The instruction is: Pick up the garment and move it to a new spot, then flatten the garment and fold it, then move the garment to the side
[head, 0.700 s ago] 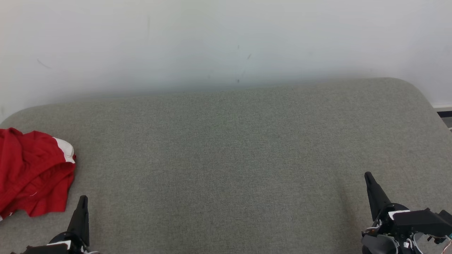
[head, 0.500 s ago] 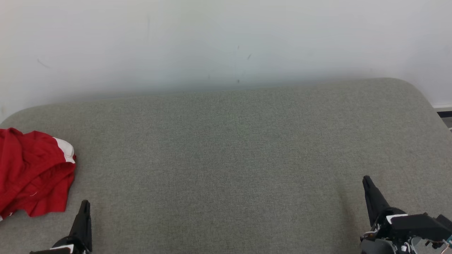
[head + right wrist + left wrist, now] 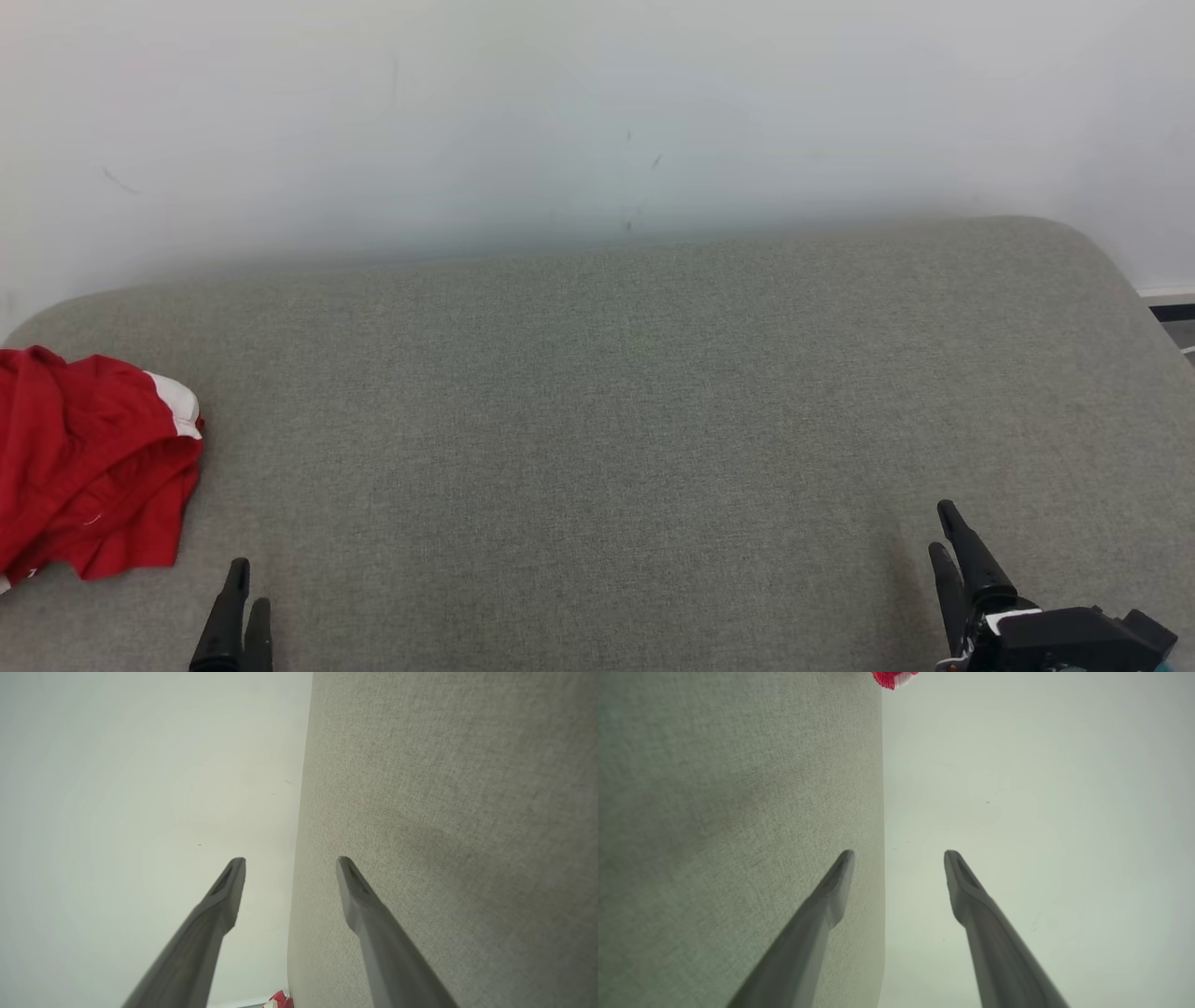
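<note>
The garment (image 3: 89,462), a crumpled red piece with a white band at one corner, lay bunched at the far left edge of the grey padded surface (image 3: 597,420), partly cut off by the frame. Over the surface's near left part hung the left end effector (image 3: 250,586), its fingers spread apart and released. Over the surface's near right corner hung the right end effector (image 3: 943,530), likewise spread and released. A pale, faintly scuffed wall (image 3: 597,112) rose behind the surface's far edge.
</note>
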You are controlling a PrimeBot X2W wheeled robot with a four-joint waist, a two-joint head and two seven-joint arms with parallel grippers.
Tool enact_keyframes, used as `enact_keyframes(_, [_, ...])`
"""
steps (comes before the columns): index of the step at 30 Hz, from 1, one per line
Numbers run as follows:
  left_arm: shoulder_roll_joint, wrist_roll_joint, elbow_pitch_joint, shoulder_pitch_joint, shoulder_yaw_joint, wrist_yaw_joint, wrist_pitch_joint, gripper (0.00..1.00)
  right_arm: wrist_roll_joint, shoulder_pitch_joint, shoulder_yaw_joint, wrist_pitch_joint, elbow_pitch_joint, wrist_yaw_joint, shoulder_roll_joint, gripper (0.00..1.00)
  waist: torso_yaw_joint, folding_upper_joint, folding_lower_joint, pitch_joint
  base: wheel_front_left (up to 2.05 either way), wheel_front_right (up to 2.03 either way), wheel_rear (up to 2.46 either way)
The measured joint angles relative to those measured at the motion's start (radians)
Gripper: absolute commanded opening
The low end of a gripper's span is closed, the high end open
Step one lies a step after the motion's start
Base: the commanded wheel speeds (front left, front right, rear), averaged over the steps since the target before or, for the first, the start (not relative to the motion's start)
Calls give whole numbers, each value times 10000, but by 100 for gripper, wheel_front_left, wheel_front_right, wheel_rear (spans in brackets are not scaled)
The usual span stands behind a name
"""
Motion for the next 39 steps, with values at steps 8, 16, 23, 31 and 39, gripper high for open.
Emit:
enact_keyframes(8, [88, 1183, -102, 60, -332, 357, -508, 100, -993, -220, 617, -512, 44, -301, -109, 100, -53, 0, 0, -188, 0, 0, 0])
enact_keyframes(16, [253, 2500, -173, 80, -696, 782, -842, 100, -2125, -267, 1220, -882, 90, -704, -299, 100, -72, 0, 0, -338, 0, 0, 0])
enact_keyframes(23, [500, 3799, -213, 94, -1112, 1051, -1187, 100, -3632, -468, 1969, -1179, 182, -1057, -660, 100, -71, 1, 0, -489, 0, 0, 0])
enact_keyframes(31, [771, 5014, -215, 98, -1559, 1233, -1440, 100, -4736, -656, 2493, -1463, 290, -1235, -830, 100, -68, 1, 0, -599, 0, 0, 0])
enact_keyframes(39, [901, 6266, -201, 101, -1847, 1496, -1751, 100, -5929, -797, 2872, -1760, 420, -1496, -974, 100, -88, 0, 0, -721, 0, 0, 0])
